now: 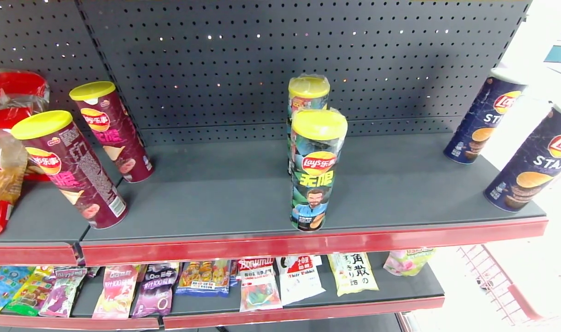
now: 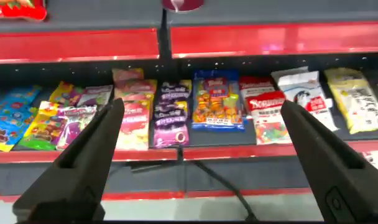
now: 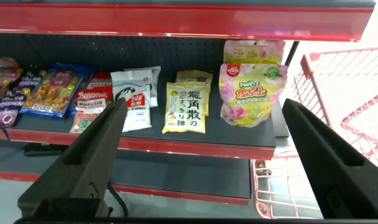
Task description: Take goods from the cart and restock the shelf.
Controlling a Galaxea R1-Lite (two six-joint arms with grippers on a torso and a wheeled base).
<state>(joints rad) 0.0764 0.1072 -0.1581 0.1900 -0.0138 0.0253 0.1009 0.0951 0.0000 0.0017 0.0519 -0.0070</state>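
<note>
The upper shelf (image 1: 225, 189) carries chip cans: two maroon ones (image 1: 70, 168) on the left, two green ones (image 1: 315, 168) in the middle and two navy ones (image 1: 529, 159) at the right end. My left gripper (image 2: 201, 106) is open and holds nothing, facing the candy bags (image 2: 214, 102) on the lower shelf. My right gripper (image 3: 206, 102) is also open and holds nothing. It faces the lower shelf's right end, where a pink and green bag (image 3: 251, 90) stands. The red wire cart (image 3: 347, 93) is just right of the shelf and also appears low in the head view as the cart (image 1: 506, 286).
Red snack bags (image 1: 6, 138) crowd the upper shelf's far left. Wide bare gaps lie between the can groups. A red lip (image 1: 308, 242) edges each shelf front. Several flat candy bags (image 1: 206, 279) lie in a row on the lower shelf, and a black cable (image 2: 220, 180) hangs below it.
</note>
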